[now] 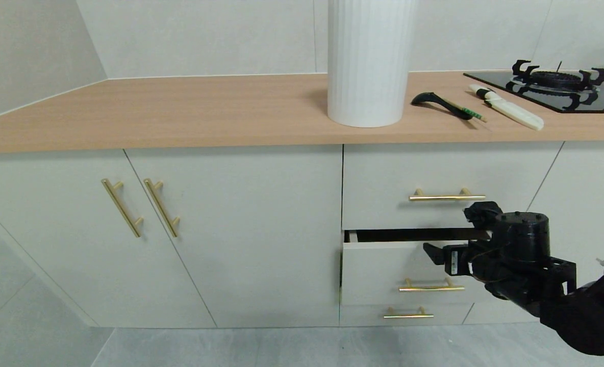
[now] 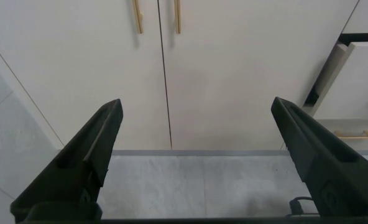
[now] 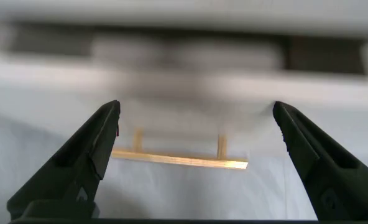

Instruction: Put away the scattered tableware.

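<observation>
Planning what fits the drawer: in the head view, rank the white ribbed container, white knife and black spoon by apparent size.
1. white ribbed container, by far the largest.
2. white knife.
3. black spoon; close to the knife, only slightly shorter.

The light wooden countertop [image 1: 179, 109] offers free passage along its left stretch. A tall white ribbed cylinder [image 1: 367, 61] stands mid-counter, and a black ladle [image 1: 437, 101], a white knife [image 1: 511, 109] and a black gas hob [image 1: 557, 84] occupy the right end. The pale middle drawer [image 1: 383, 272] is slightly ajar, its narrow dark slot [image 1: 414, 235] partly blocked by the right gripper [image 1: 457, 232], fingers spread.
</observation>
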Robot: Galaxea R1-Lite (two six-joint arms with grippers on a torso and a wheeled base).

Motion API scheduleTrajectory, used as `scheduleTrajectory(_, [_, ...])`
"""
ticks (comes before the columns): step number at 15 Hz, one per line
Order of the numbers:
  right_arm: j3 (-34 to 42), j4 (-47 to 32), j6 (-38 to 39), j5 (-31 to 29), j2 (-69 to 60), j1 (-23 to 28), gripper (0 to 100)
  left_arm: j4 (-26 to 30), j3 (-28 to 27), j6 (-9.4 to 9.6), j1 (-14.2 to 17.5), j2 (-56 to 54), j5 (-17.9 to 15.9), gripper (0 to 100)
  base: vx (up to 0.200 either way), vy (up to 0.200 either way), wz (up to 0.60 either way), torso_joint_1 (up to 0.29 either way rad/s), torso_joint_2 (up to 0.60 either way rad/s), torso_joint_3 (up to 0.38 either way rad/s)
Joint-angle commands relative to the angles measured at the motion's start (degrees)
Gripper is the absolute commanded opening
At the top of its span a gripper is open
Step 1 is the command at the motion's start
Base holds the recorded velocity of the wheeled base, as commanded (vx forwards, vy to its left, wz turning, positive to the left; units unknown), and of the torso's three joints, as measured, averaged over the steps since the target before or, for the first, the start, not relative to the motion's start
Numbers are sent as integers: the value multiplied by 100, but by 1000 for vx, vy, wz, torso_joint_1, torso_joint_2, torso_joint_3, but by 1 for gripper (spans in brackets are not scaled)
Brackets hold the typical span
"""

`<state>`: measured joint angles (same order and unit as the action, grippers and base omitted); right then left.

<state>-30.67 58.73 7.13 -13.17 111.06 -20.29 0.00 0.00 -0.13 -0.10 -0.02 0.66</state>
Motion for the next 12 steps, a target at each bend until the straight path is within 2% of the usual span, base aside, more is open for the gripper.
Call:
scheduleTrajectory(1, [-18, 15, 8, -19, -242, -46, 100, 0, 0, -4, 1, 2, 4, 100, 0, 0, 0, 0, 0, 0])
scheduleTrajectory(7, [-299, 130, 157, -134, 320, -63, 100, 0, 0, 5, 1, 2, 4, 100, 0, 0, 0, 0, 0, 0])
scheduleTrajectory(9, [-352, 657, 139, -406, 716, -63, 100, 0, 0, -4, 1, 2, 4, 100, 0, 0, 0, 0, 0, 0])
scheduleTrajectory(12, [-431, 806, 139, -476, 909, -63, 100, 0, 0, -4, 1, 2, 4, 100, 0, 0, 0, 0, 0, 0])
